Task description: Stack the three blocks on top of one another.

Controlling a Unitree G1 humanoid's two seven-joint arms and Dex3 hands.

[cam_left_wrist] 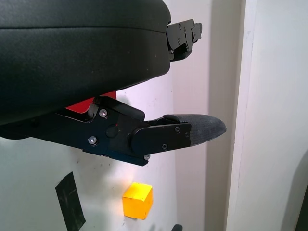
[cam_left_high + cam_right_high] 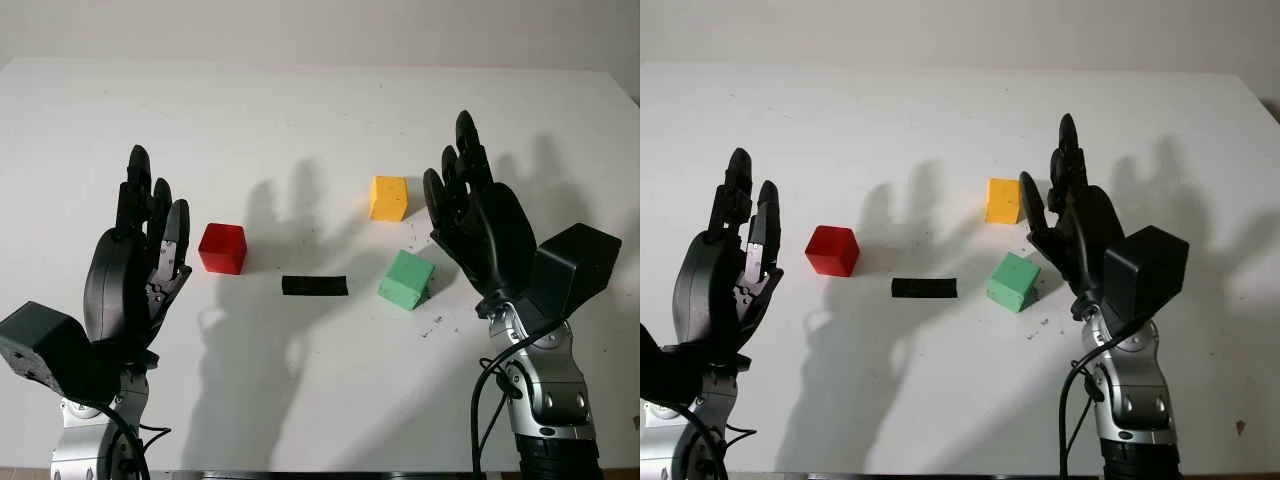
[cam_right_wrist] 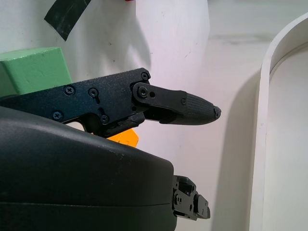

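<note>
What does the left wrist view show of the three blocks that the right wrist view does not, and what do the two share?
Left wrist view alone: a sliver of the red block behind the open left hand. Right wrist view alone: the green block, beside the open right hand. Shared: the yellow block, whole in the left wrist view and partly hidden behind the right hand in the other, the black tape strip and the white table.

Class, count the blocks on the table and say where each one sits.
3. The red block sits beside the left hand; the yellow block and green block sit near the right hand, all apart.
</note>
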